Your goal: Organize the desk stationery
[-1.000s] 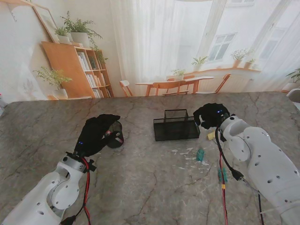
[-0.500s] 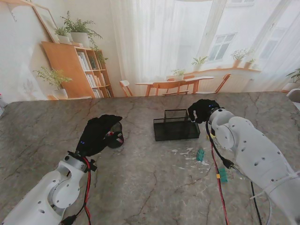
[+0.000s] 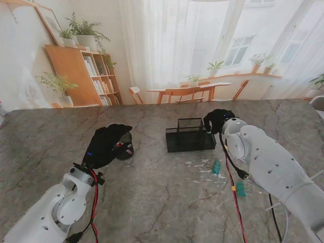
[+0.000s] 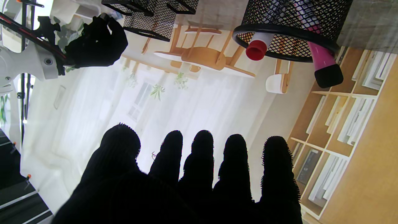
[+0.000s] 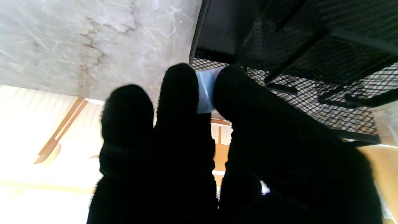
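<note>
A black mesh organizer tray stands at the table's middle. My right hand hovers at its right end, thumb and a finger pinched on a small pale-blue piece, right beside the mesh wall. My left hand rests next to a black mesh pen cup, its fingers spread and holding nothing. The cup holds a red-capped marker and a pink marker with a black cap.
White scraps and two green clips lie on the marble nearer to me than the tray. Red and black cables hang along my right arm.
My right hand has moved left and slightly farther from me, from beside the tray to its right end. The left hand has stayed by the pen cup.
</note>
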Tool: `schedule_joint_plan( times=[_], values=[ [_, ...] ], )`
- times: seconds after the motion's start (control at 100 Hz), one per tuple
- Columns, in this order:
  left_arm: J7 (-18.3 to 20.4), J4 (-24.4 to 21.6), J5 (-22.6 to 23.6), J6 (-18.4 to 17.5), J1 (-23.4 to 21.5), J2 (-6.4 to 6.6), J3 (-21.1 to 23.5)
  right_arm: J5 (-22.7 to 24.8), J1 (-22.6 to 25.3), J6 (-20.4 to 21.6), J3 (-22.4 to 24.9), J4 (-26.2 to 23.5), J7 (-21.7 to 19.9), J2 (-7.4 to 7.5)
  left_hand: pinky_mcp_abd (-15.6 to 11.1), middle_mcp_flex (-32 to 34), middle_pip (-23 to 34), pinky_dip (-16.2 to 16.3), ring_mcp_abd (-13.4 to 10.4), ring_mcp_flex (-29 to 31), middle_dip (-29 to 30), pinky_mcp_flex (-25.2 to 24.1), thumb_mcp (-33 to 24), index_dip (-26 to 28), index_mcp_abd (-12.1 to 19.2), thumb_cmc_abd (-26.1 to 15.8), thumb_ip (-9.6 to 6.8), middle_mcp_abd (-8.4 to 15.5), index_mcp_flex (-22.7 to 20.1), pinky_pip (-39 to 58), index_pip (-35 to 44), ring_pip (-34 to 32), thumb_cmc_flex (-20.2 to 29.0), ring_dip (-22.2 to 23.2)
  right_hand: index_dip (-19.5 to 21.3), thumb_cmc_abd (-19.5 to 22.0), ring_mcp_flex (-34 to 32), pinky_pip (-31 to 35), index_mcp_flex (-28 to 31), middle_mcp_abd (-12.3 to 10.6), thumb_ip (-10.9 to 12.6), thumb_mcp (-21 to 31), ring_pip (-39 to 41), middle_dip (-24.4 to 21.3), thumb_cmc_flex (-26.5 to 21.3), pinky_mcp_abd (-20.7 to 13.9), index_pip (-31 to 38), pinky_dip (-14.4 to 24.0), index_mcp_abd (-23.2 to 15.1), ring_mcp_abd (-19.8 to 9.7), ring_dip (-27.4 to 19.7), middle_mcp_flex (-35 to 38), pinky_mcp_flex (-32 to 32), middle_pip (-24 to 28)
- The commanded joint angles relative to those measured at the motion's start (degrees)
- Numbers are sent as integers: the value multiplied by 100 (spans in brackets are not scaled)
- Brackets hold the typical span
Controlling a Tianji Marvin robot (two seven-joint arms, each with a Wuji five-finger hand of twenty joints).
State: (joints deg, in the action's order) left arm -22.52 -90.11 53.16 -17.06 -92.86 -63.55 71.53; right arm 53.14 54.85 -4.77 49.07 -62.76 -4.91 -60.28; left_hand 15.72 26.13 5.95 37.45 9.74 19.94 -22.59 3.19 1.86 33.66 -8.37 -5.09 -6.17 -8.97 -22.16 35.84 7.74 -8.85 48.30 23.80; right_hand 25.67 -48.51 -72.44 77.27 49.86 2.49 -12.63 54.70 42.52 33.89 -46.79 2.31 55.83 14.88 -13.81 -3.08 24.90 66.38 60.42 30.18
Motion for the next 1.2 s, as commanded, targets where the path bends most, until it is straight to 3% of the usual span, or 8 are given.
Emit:
schedule_joint_plan(
  times=[0.0,0.16,0.5,0.65,0.75,0.8,1.03,1.19],
  values=[
    [-6,12,2,-23,-9,-3,-19,-84,-74,-112,-28,71,-47,-61,-62,50,-15,-78,-143,136,-23,-48,77,42,36,-329,902,133,-60,-45,52,-49,110,5,72,128,-43,219,-148,96,240,46,129,148,-296,-453,-44,-69,72,-95,68,-20,71,158],
    [-7,11,1,-26,-12,-3,-16,-225,-193,-175,-177,208,-7,-99,-49,46,-20,-77,-146,140,-20,-54,78,44,33,-324,903,134,-76,-50,57,-47,110,3,120,267,-25,284,-318,151,373,-83,216,222,-140,-564,-89,-61,127,-211,113,-177,94,142],
    [-12,10,5,-30,-18,-3,-13,-361,-241,-266,-260,226,-72,-126,-47,51,-19,-71,-136,133,-19,-61,77,46,33,-319,902,141,-78,-57,57,-41,107,2,237,392,17,291,-863,293,379,-358,310,293,275,-577,-356,-59,468,-344,76,-913,90,101],
    [-12,10,5,-30,-18,-3,-13,-425,-247,-266,-254,245,-61,-140,-48,49,-20,-71,-129,133,-19,-64,73,47,24,-320,902,134,-84,-63,59,-41,121,1,611,632,117,211,-973,346,474,-476,294,-16,568,-550,-1077,-94,716,-354,126,-1310,66,300],
    [-12,10,5,-30,-18,-3,-13,-435,-186,-272,-153,168,-40,-143,-47,54,-18,-71,-134,136,-20,-64,78,47,33,-318,903,140,-82,-66,59,-43,110,2,1065,1073,348,111,-1087,418,746,-642,359,-204,904,-182,-1965,-186,1008,-69,248,-1717,6,303],
    [-16,11,7,-28,-18,-4,-13,-381,-121,-249,-46,52,-96,-120,-47,55,-17,-71,-147,139,-20,-62,79,47,34,-320,903,147,-77,-66,56,-43,104,2,1347,1366,669,96,-1259,422,1005,-818,616,-182,1113,213,-2449,-207,1080,280,338,-2075,-110,250],
    [-94,-14,34,-43,-67,-9,23,297,516,341,981,-856,-424,57,-38,49,-20,-67,-139,134,-19,-67,80,47,34,-320,903,136,-77,-72,56,-39,93,1,1563,1910,1744,688,-2080,665,1028,-1646,1032,-166,1685,800,-3263,237,1339,790,327,-3013,-1128,-78],
    [-138,-30,29,-65,-93,-16,43,613,1184,907,1788,-1654,-774,149,-38,49,-21,-65,-134,137,-18,-74,76,48,28,-324,901,142,-79,-77,57,-40,95,1,1547,2502,2535,496,-2599,866,1008,-2261,789,-136,2301,1400,-3836,576,1624,1220,439,-3410,-2191,-587]
  ],
)
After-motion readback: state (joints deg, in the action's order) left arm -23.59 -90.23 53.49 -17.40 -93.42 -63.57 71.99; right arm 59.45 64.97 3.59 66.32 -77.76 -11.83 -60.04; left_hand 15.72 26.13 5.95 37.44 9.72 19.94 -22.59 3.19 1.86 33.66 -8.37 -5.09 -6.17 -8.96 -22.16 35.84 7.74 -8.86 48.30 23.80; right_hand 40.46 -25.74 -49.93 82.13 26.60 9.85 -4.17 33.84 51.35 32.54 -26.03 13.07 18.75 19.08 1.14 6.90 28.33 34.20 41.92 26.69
